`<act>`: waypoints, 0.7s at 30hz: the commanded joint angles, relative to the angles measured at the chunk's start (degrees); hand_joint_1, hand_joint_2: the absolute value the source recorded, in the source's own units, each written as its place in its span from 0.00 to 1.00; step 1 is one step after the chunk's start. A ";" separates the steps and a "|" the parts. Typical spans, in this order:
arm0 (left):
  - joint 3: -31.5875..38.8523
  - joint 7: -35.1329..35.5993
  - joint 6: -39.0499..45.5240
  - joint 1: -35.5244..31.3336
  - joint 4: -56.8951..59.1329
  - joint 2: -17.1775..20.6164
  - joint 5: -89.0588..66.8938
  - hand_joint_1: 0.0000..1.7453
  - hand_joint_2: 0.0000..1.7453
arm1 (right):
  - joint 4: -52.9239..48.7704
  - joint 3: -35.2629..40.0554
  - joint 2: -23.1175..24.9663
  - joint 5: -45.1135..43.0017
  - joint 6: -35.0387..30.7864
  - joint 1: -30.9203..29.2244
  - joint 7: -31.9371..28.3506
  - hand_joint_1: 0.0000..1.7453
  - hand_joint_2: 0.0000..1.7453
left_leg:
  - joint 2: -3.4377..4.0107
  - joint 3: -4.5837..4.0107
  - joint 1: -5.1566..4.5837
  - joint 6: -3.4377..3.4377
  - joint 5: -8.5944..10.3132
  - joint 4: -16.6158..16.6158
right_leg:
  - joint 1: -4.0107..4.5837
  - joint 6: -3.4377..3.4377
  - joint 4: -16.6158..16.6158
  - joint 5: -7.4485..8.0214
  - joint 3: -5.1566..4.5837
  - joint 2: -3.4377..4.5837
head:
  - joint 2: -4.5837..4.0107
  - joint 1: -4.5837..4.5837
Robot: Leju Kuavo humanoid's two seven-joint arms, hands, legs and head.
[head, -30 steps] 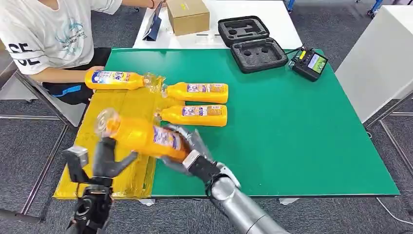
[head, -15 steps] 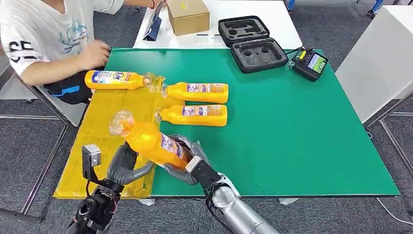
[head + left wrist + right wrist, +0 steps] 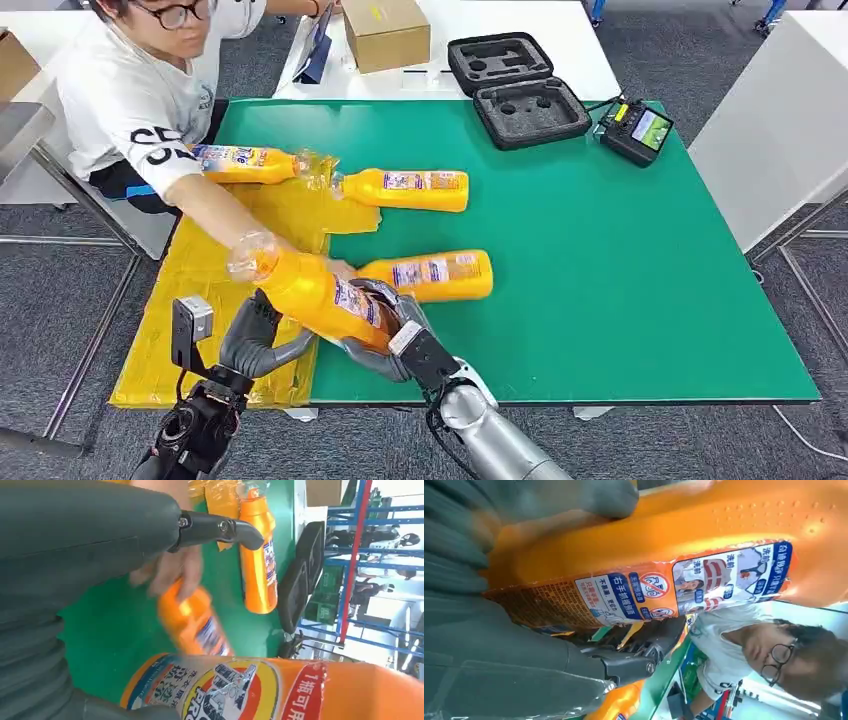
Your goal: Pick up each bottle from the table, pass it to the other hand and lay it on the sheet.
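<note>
Right hand (image 3: 385, 335) grips the held bottle (image 3: 315, 292) by its base, cap end tilted up over the yellow sheet (image 3: 200, 300); left hand (image 3: 255, 335) sits spread just under it. Left wrist cam: bottle label right against that hand, 2 more bottles beyond on the green table (image 3: 115, 615).

Green tabletop (image 3: 600, 270) over grey carpet floor (image 3: 60, 300); white desk (image 3: 500, 25) behind, white cabinet (image 3: 780, 110) at right.
</note>
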 commanded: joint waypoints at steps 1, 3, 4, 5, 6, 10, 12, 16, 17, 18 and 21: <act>-1.00 0.07 -0.50 -0.29 1.16 0.58 -0.09 0.00 1.00 | 2.72 -0.97 -0.10 0.86 1.29 -1.07 0.09 1.00 1.00 | -0.06 0.21 -0.01 0.00 -0.07 -0.04 | -0.01 0.00 -0.04 -0.08 0.22 -0.01 | 0.00 0.02; -1.35 0.41 -1.16 -0.03 0.48 0.66 0.38 0.00 1.00 | 4.37 -1.10 0.45 0.85 1.53 -1.39 0.09 1.00 1.00 | -0.04 0.25 0.00 0.00 -0.08 -0.06 | -0.01 0.00 -0.06 -0.08 0.25 0.02 | 0.00 0.02; -1.50 0.92 -1.90 0.25 0.03 0.67 1.29 0.00 1.00 | 5.05 -1.11 0.56 1.02 1.54 -1.46 0.09 1.00 1.00 | -0.03 0.16 -0.02 0.00 -0.05 -0.05 | -0.02 0.00 -0.04 -0.05 0.16 0.01 | 0.00 0.02; -1.57 0.96 -2.27 0.57 -0.58 0.77 1.63 0.00 1.00 | 5.38 -1.12 0.62 1.05 1.58 -1.57 0.09 1.00 1.00 | -0.07 0.27 -0.02 -0.01 -0.08 -0.07 | -0.03 -0.01 -0.04 -0.10 0.27 0.00 | 0.00 0.02; -1.80 1.08 -2.99 1.08 -1.57 0.95 2.19 0.00 1.00 | 6.00 -0.97 0.66 1.30 1.59 -1.83 0.09 1.00 1.00 | -0.05 0.21 0.00 -0.01 -0.07 -0.05 | -0.01 -0.01 -0.05 -0.08 0.22 0.00 | 0.00 0.02; -1.86 1.44 -3.58 1.45 -2.15 0.88 3.14 0.00 1.00 | 6.36 -0.92 0.62 1.43 1.61 -1.92 0.09 1.00 1.00 | -0.04 0.31 -0.02 -0.01 -0.12 -0.06 | -0.03 -0.02 -0.03 -0.12 0.32 0.03 | 0.00 0.02; -2.22 1.84 -5.06 2.17 -3.42 0.95 4.73 0.00 1.00 | 6.54 -1.08 0.58 1.41 1.77 -2.03 0.09 1.00 1.00 | -0.04 0.17 -0.01 -0.01 -0.05 -0.05 | -0.02 -0.01 -0.03 -0.06 0.18 0.01 | 0.00 0.02; -2.43 2.89 -6.77 3.22 -6.61 1.06 7.93 0.00 1.00 | 7.83 -1.26 0.60 1.44 1.67 -2.61 0.09 1.00 1.00 | -0.01 0.28 -0.02 -0.01 -0.12 -0.03 | -0.03 -0.01 -0.01 -0.11 0.27 0.06 | 0.00 0.02; -2.21 3.41 -6.98 3.47 -7.42 0.87 9.55 0.00 1.00 | 7.93 -1.28 0.59 1.47 1.58 -2.59 0.09 1.00 1.00 | -0.01 0.17 -0.02 -0.01 -0.07 -0.03 | -0.02 -0.01 -0.02 -0.07 0.17 0.05 | 0.00 0.02; -2.21 3.41 -6.98 3.47 -7.42 0.87 9.55 0.00 1.00 | 7.93 -1.28 0.59 1.47 1.58 -2.59 0.09 1.00 1.00 | -0.01 0.27 -0.01 -0.01 -0.12 -0.02 | -0.02 -0.01 0.00 -0.11 0.26 0.07 | 0.00 0.02; -2.22 3.48 -7.06 3.42 -7.71 0.87 9.79 0.00 1.00 | 8.02 -1.17 0.68 1.60 1.49 -2.53 0.09 1.00 1.00 | -0.07 0.28 -0.02 -0.01 -0.11 -0.04 | -0.03 -0.01 -0.01 -0.12 0.29 0.00 | 0.00 0.02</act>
